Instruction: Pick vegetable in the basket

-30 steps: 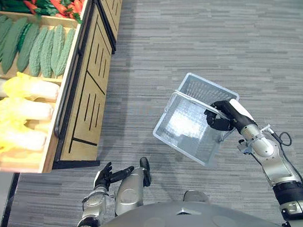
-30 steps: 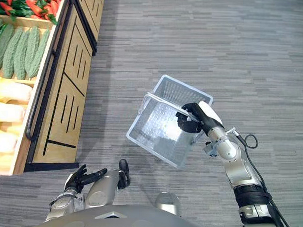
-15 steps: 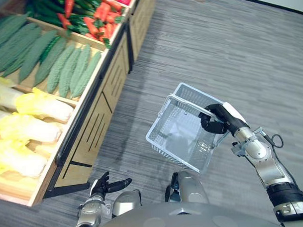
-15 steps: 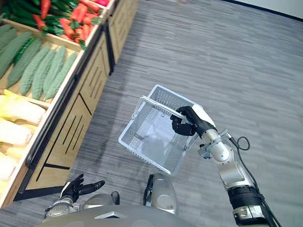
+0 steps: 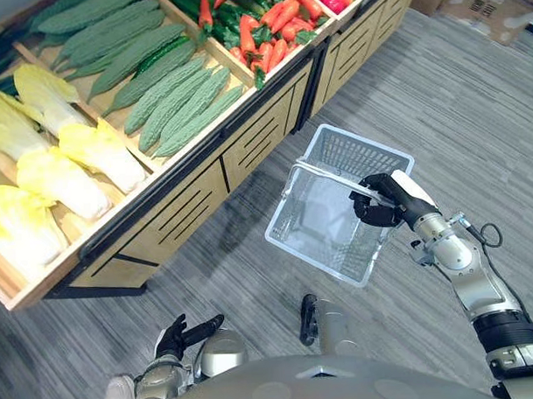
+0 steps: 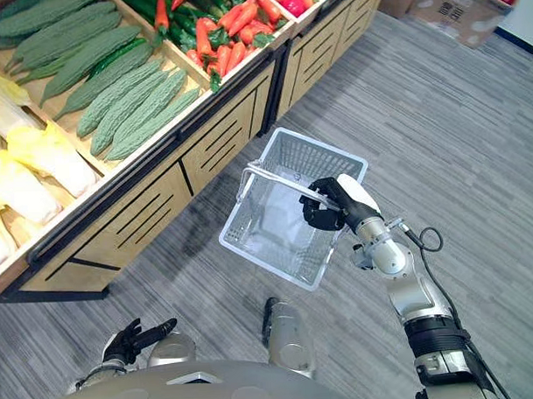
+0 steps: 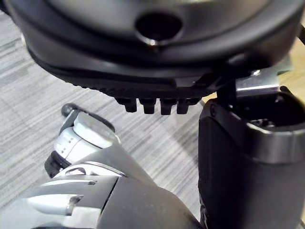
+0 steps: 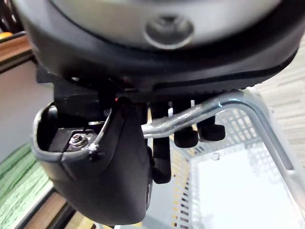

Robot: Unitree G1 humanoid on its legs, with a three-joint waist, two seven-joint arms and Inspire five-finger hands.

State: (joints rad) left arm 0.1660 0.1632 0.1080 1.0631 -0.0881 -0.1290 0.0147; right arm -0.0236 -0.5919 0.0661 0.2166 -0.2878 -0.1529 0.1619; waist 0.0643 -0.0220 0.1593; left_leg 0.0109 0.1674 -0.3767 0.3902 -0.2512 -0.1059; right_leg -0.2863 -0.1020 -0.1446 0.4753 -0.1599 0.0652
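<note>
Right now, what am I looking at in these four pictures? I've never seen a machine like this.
It is a walking robot with two arms ending in dark hands. The two wide pictures come from cameras in its head, looking down; the two close ones come from a camera on each wrist. Its right hand is curled round the metal handle of a white basket, which is empty. Its left hand hangs low, fingers open, holding nothing. To its left a wooden stand displays pale cabbages, bumpy green gourds and red and orange vegetables.
</note>
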